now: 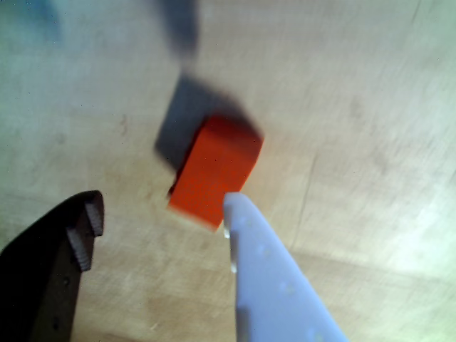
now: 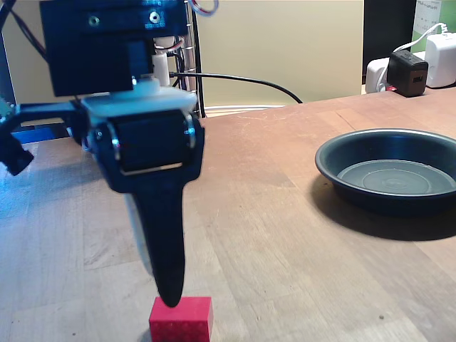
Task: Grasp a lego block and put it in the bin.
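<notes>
Hovering low over the wooden table (image 2: 299, 235), with the jaws (image 1: 160, 206) spread wide and gripping nothing. Seen from the wrist view as one dark ridged finger (image 1: 82, 231) at lower left and one pale white finger (image 1: 260, 263) rising from the bottom edge, a clear stretch of bare wood between them. Red lego block (image 1: 217, 171) lying flat on the table, just past the tip of the white finger, which overlaps the block's near corner in that view; cannot tell whether they actually touch. Block well apart from the dark finger, off to the right of the gap rather than centred in it. Dark shadow cast up and left of the block on the wood.

Seen from the fixed view as a dark tapered finger (image 2: 167, 242) pointing straight down, tip meeting the top rear edge of the lego block (image 2: 181, 320) at the bottom of the picture; contact or a hair of clearance cannot be told. Studded texture showing faintly on the block's near face.

Bin (image 2: 335, 167), a round dark metal pan with rolled rim, sitting flat on the table far to the right, well apart from block and arm, holding nothing. Black cable (image 2: 242, 77) trailing across the back of the table; chargers and plugs (image 2: 410, 71) at upper right behind the bin.
</notes>
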### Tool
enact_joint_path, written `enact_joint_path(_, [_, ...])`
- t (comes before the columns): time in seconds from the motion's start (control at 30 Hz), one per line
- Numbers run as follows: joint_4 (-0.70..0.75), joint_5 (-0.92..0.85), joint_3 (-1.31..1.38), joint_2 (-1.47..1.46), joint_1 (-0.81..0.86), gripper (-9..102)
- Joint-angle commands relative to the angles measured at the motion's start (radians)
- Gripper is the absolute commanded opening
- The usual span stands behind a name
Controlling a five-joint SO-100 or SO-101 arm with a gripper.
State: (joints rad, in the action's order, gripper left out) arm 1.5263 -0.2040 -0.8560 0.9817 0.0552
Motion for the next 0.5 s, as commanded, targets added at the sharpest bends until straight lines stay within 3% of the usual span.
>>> enact_joint_path(0.0, [0.003, -0.008, 0.025, 0.006, 0.000, 16])
enact_joint_path(0.47, [0.003, 0.006, -0.071, 0.008, -0.023, 16])
